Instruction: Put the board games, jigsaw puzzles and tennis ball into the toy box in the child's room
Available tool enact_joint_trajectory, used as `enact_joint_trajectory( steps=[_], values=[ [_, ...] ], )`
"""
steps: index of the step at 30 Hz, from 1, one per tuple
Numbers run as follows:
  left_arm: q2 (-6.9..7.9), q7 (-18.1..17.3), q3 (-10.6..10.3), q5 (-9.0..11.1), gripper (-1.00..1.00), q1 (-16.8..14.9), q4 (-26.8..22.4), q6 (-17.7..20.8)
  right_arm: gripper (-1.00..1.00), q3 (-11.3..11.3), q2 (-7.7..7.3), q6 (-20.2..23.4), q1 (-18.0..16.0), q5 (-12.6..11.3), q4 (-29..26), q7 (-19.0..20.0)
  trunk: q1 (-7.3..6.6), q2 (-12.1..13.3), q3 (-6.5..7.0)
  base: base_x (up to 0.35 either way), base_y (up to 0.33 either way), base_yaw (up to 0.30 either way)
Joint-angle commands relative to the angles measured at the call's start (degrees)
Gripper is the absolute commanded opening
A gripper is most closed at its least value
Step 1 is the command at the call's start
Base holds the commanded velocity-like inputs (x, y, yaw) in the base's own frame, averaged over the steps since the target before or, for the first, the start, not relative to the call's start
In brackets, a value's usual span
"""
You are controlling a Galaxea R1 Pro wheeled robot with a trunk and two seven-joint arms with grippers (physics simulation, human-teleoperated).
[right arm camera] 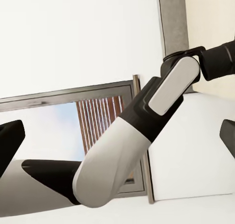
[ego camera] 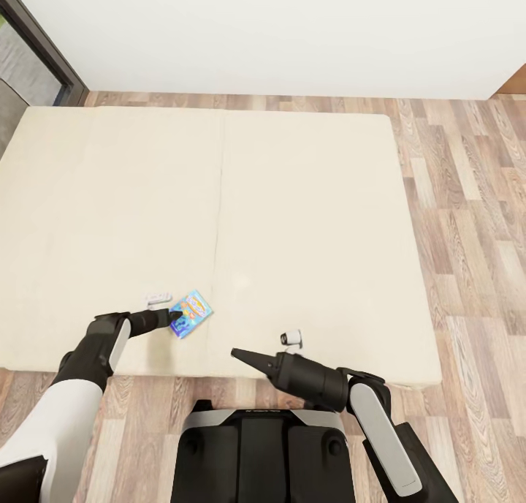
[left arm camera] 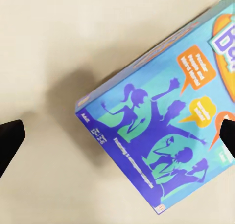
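A blue board game box (ego camera: pixel 193 313) with orange speech bubbles and purple figures lies flat on the cream bed (ego camera: pixel 292 218), near its front edge. My left gripper (ego camera: pixel 175 316) hovers at the box's left edge. In the left wrist view the box (left arm camera: pixel 161 131) lies between the two dark fingertips (left arm camera: pixel 10 141), which stand wide apart, so the gripper (left arm camera: pixel 117 138) is open. My right gripper (ego camera: pixel 238 354) points left over the bed's front edge, open and holding nothing; its wrist view looks past its fingertips (right arm camera: pixel 10 143) at my left arm (right arm camera: pixel 147 121).
Two small white parts sit near the grippers, one (ego camera: pixel 158 297) by the left and one (ego camera: pixel 291 337) by the right. Wood floor (ego camera: pixel 475 232) runs along the bed's right side and front. A white wall stands behind, with a dark-framed window (ego camera: pixel 29 57) at the left.
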Motion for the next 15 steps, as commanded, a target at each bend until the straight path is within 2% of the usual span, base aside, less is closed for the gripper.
enact_joint_trajectory(
  steps=[1, 15],
  values=[
    [-0.05, -0.41, 0.17, -0.28, 1.00, -0.02, -0.07, 0.29, 1.00, -0.03, 0.01, -0.05, -0.02, -0.09, 0.00, 0.07, 0.03, -0.09, -0.06, 0.000, 0.000, 0.000],
    [-0.45, -0.33, 0.00, -0.26, 1.00, -2.22, -0.08, -0.14, 1.00, 0.01, -0.03, -1.60, 0.04, -0.12, 0.00, 0.11, 0.03, -0.09, -0.06, 0.000, 0.000, 0.000]
  ],
)
